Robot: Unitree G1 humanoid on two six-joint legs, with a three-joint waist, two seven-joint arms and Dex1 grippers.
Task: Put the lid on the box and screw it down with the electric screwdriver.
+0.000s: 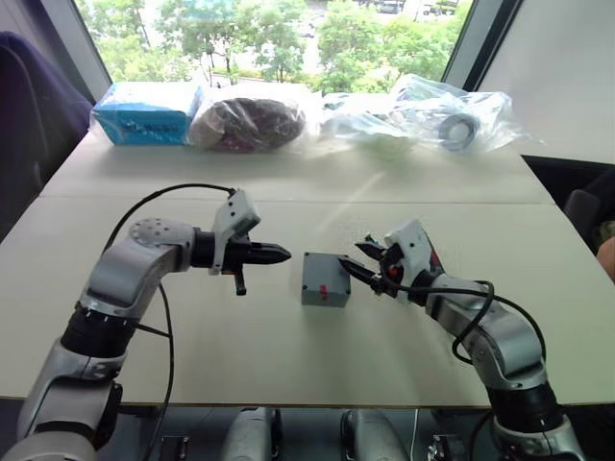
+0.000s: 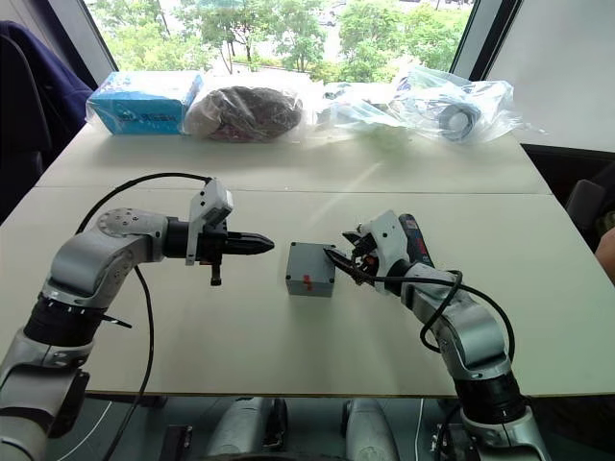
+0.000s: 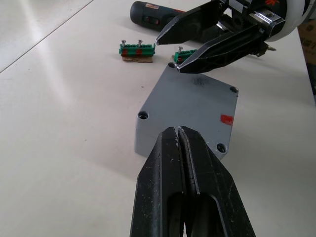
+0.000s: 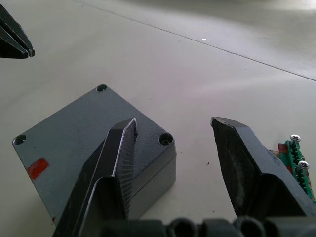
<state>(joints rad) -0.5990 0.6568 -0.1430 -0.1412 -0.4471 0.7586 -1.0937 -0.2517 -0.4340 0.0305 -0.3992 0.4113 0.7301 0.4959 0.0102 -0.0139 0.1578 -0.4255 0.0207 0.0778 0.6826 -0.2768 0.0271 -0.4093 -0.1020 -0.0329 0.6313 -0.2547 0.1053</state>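
Right end effector apart, one finger over lid corner, left end effector together nearby

My left gripper has plain black fingers, as does my right gripper. The lid on the box is flat grey with one small red mark. The table is pale cream. Two connector blocks are green with red. The electric screwdriver is dark. The carton is bright blue.
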